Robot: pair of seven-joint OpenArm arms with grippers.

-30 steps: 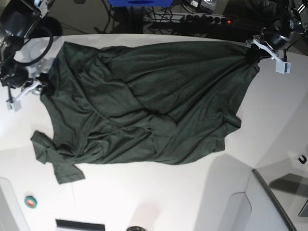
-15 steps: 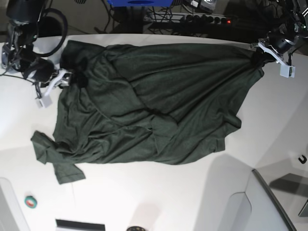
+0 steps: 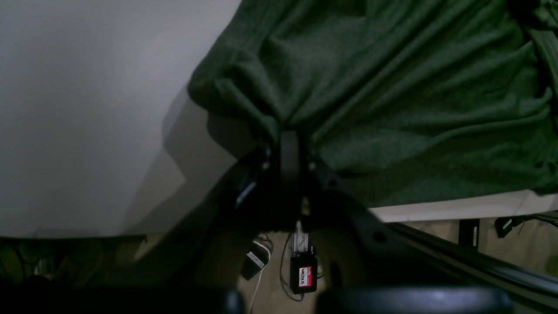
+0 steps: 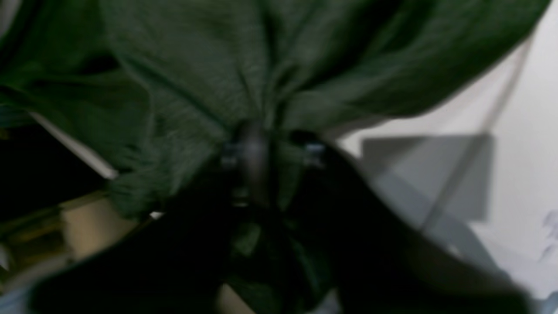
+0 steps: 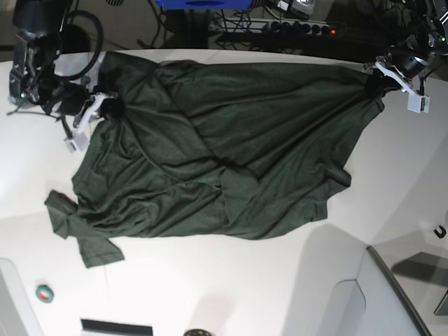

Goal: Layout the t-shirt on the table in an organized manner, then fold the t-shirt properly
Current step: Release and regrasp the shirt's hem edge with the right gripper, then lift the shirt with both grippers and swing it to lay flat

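The dark green t-shirt (image 5: pixel 224 147) lies spread and wrinkled across the white table (image 5: pixel 231 287), one sleeve at the lower left. My left gripper (image 5: pixel 374 82), at the base view's right, is shut on a bunched corner of the t-shirt at the table's far right edge; the left wrist view shows the t-shirt (image 3: pixel 392 87) pinched at the gripper (image 3: pixel 290 139). My right gripper (image 5: pixel 108 106), at the base view's left, is closing on the shirt's upper left side; the right wrist view is blurred, with the t-shirt (image 4: pixel 196 65) gathered at the gripper (image 4: pixel 255 144).
A small teal and red roll (image 5: pixel 45 294) sits at the table's front left. A grey panel with a dark edge (image 5: pixel 392 287) stands at the front right. A small black hook (image 5: pixel 439 232) lies at the right. Cables and a power strip (image 5: pixel 301 28) lie behind the table.
My right gripper has moved inward and toward the far edge, and the shirt's left side has shifted inward. My left gripper holds almost still.
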